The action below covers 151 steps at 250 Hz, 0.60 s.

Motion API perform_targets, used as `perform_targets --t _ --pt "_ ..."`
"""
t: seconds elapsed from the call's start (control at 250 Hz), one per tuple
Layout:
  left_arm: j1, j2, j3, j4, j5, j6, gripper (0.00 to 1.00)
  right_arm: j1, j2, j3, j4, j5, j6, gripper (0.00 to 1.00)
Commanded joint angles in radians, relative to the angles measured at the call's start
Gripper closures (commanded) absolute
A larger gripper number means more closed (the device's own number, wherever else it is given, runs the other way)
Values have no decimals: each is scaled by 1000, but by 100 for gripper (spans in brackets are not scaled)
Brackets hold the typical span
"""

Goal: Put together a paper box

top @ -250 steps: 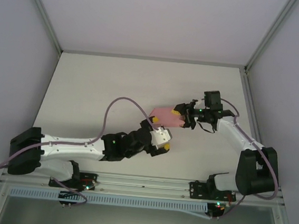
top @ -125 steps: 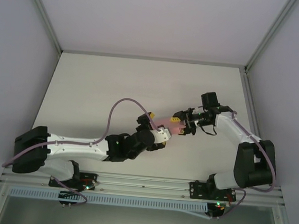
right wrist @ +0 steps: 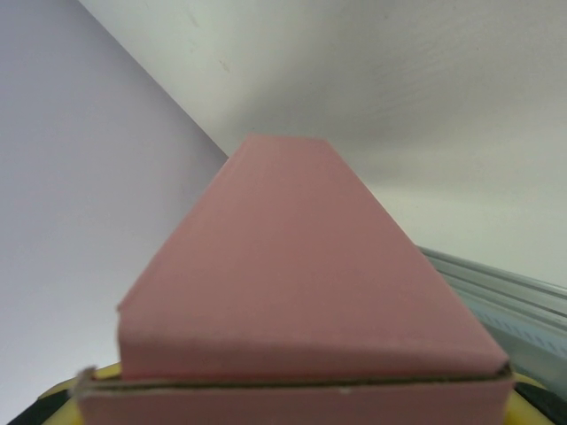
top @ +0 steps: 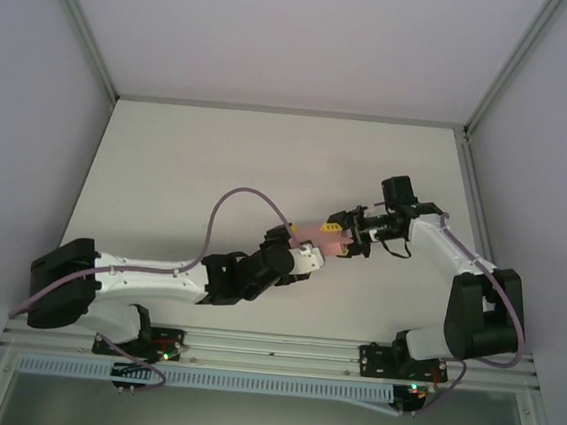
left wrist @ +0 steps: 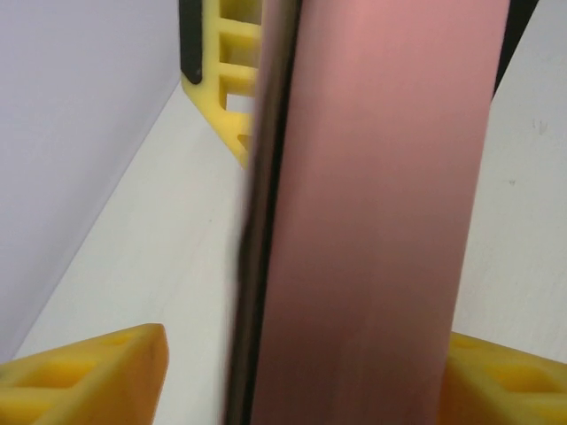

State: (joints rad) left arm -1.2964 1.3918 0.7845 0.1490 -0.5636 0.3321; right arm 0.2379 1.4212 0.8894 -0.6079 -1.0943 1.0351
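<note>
**Left gripper** (top: 302, 249): a second ago wide and just near of the paper box (top: 322, 234), it now straddles the box with its jaws narrowing. One yellow finger (left wrist: 80, 376) stands apart from the card. **Right gripper** (top: 342, 234): clamped on the box's right end, over the table (top: 219, 156), right of centre. A handover from right to left is probably forming.
</note>
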Motion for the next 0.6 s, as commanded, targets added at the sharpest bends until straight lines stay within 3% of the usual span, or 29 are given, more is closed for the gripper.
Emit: perform_targets --t 0.0,0.156,0.224,0.264,0.315,0.351,0.399,0.451,0.599 --pt "8 -7 -1 17 2 34 36 8 -28 25 -49 -45 -32 72" --pt "8 2 14 20 18 50 50 16 -25 20 -62 -44 -53 68" --pt "10 -1 17 14 14 53 62 15 -26 20 -65 -29 -66 59" --pt "14 -2 20 4 16 46 63 15 -28 24 -70 -18 -78 54" --pt "16 -8 30 -34 41 33 65 4 -31 39 -76 12 -112 34" --pt "21 -11 39 -72 64 21 66 -13 -37 64 -107 69 -154 14" --pt "34 -16 51 -140 117 -3 69 -46 -60 100 -110 160 -210 1" --pt "56 -20 58 -192 154 -44 72 -90 -95 137 -116 285 -260 0" --pt "154 -8 85 -373 407 -102 73 -162 -219 141 -20 641 -481 0"
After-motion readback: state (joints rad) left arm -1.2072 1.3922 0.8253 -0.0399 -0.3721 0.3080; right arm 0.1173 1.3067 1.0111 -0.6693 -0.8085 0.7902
